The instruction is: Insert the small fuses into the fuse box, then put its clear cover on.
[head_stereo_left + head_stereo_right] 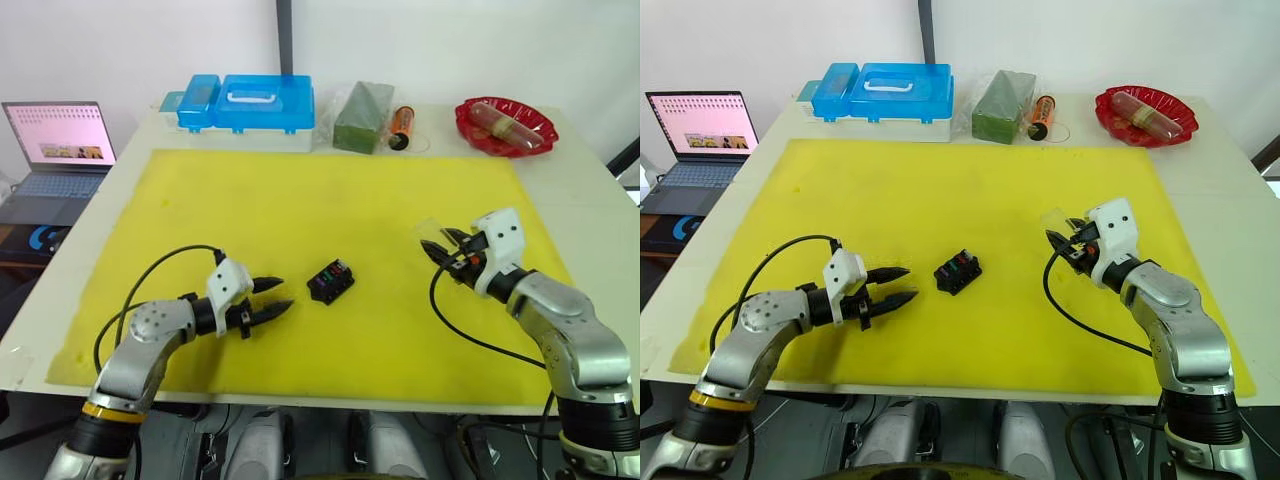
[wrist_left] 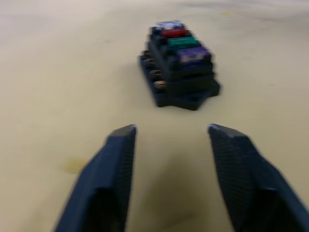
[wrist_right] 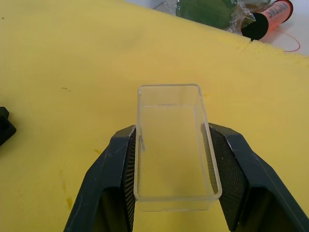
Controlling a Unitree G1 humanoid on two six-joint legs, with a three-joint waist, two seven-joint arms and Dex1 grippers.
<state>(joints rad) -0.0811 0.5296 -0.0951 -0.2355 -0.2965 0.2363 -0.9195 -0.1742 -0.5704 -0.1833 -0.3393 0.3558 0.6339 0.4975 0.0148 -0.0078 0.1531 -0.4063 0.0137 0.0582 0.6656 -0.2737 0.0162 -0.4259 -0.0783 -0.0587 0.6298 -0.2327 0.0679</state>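
Fuse box [image 1: 330, 281], mid-mat, long axis running near-left to far-right, small fuses [image 2: 182, 42] seated. Right gripper [image 3: 170, 166] clamps clear cover [image 3: 174, 150], faint in head views, lengthwise between its fingers. Left gripper [image 1: 272, 298] gapes empty beside the box.

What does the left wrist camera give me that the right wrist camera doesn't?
Left wrist alone: the whole fuse box with purple, green, red and pale fuses seated on top, ahead of the open, empty left gripper.

Right wrist alone: the clear cover clamped between the right gripper's jaws, plus a green packet and an orange tube beyond the mat's edge.

Shared: the yellow mat.
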